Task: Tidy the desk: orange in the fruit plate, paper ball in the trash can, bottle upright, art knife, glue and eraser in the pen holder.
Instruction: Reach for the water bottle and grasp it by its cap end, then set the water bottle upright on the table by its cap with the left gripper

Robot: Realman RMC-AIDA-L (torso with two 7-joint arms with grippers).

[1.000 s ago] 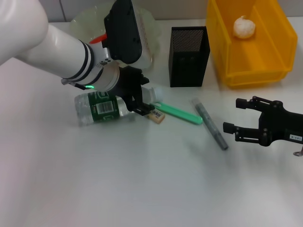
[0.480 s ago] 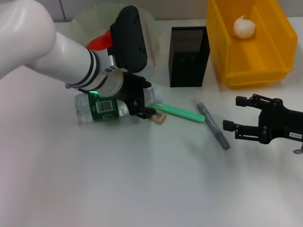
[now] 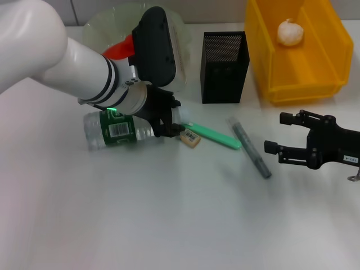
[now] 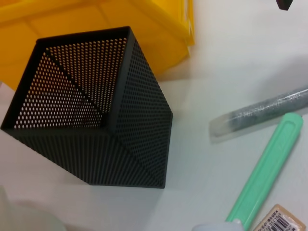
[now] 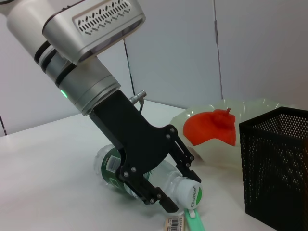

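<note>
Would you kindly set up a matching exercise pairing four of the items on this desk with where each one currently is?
Items:
1. paper ball
2. orange
3. bottle
4. eraser

Places:
A. lying on its side, left end effector at its neck
B. inside the trash can
C. on the table beside the green knife
D. in the fruit plate

Pairs: 1-B, 2-D, 3-A, 4-C

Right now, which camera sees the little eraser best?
The head view: the whole eraser lies in the open beside the green knife. The left wrist view catches only its corner, and the right wrist view only its label edge.
</note>
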